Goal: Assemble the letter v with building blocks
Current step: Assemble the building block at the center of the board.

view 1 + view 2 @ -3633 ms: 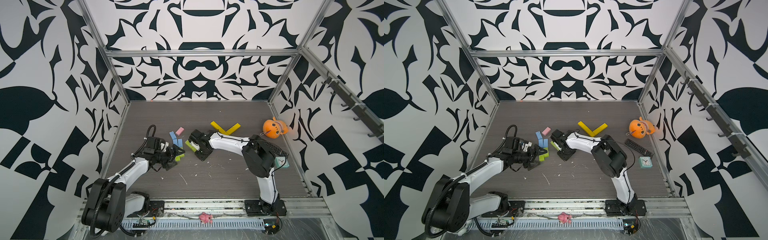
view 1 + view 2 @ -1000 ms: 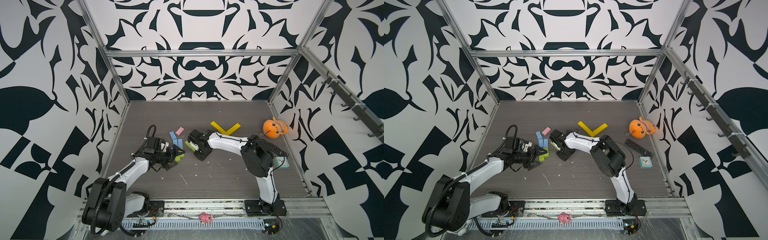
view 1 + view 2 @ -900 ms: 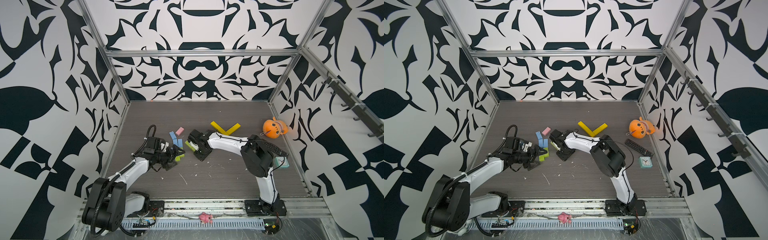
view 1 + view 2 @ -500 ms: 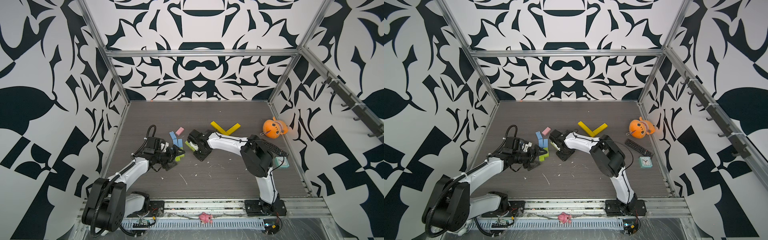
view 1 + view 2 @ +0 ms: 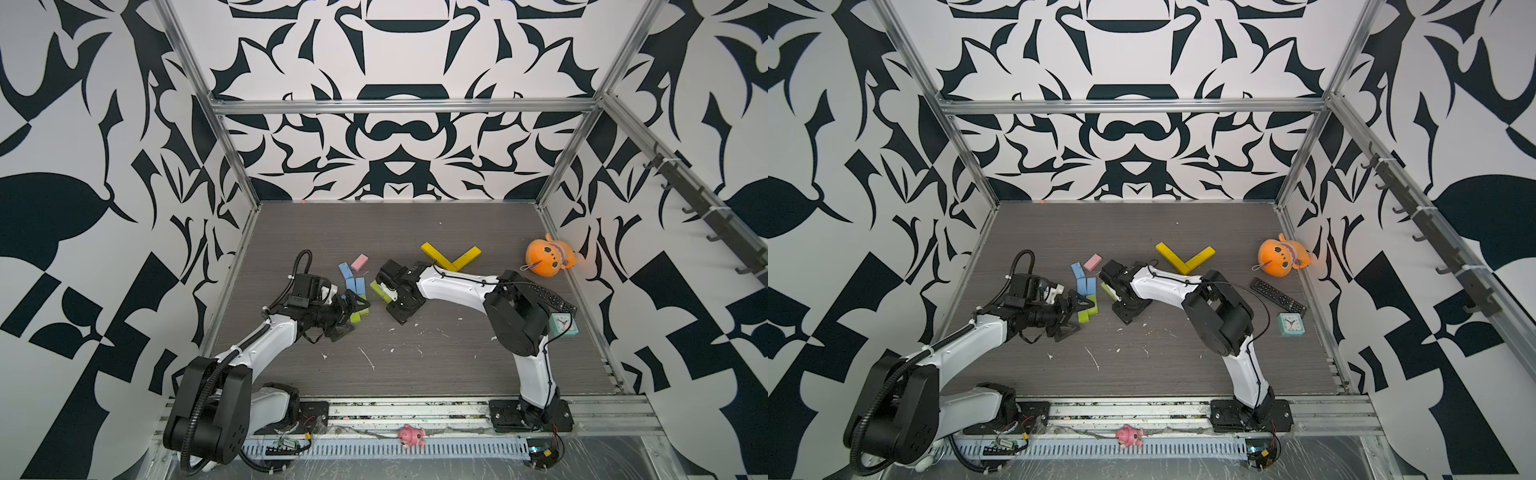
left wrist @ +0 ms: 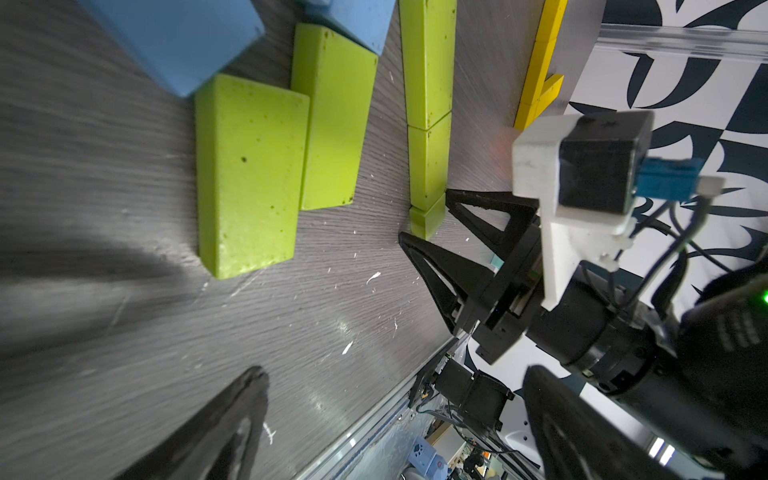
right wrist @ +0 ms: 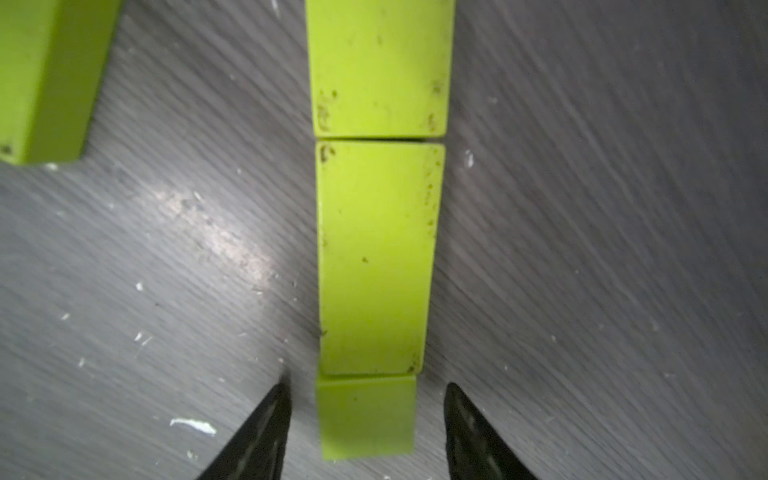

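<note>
Right hand [image 7: 366,388]: parted, straddling end of lime block row [image 7: 376,249], gaps both sides; gaps hidden in top views. Left hand [image 5: 350,314]: wide, empty.

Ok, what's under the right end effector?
A row of lime green blocks lying end to end on the table; the right end effector straddles its last short piece with gaps. In both top views the arm covers most of it.

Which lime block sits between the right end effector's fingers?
The short block capping the lime row; its longer neighbours lie beyond the right end effector.
</note>
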### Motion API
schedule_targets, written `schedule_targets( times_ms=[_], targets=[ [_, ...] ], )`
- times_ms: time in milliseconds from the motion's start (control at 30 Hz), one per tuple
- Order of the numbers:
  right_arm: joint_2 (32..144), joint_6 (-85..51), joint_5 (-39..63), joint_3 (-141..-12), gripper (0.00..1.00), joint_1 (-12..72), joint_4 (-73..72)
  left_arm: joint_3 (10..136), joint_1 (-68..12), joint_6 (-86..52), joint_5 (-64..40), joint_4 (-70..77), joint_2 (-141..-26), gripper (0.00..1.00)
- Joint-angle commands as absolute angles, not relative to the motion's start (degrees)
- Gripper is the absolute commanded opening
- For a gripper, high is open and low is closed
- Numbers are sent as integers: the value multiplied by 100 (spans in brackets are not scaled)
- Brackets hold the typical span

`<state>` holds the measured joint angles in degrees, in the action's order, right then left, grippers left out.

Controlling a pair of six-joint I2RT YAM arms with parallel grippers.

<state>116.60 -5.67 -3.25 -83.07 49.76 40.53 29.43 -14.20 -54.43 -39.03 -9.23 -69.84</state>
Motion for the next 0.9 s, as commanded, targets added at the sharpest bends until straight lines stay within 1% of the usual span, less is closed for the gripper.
schedule_targets(
  times_ms=[0,67,133,200,300,367,467,600,867],
  targets=[
    [11294,-713,-349,-8055,65,5029,4102,2861,-1389,-5388,-3965,-1089,-6870,99],
    [11004,-809,-439,-7902,68,5028,4070,2873,-1391,-5390,-3964,-1103,-6861,99],
    [10607,-1002,-508,-7649,82,4963,3958,2891,-1394,-5390,-3962,-1094,-6838,99],
    [10145,-1320,-546,-7304,99,4782,3803,2886,-1391,-5400,-3973,-1002,-6807,99],
    [9617,-2123,-580,-6760,99,4405,3577,2820,-1392,-5513,-3999,-789,-6765,99],
    [9477,-2756,-657,-6502,99,4290,3516,2747,-1398,-5625,-4010,-629,-6768,99],
    [9521,-3411,-825,-6258,99,4310,3562,2657,-1402,-5747,-4045,-436,-6842,99],
    [9556,-4076,-811,-5868,99,4366,3250,2621,-1400,-5788,-4070,-393,-6835,99],
    [9549,-4904,-992,-5542,99,4743,2908,2602,-1400,-5732,-4043,-484,-6848,99]
  ],
)
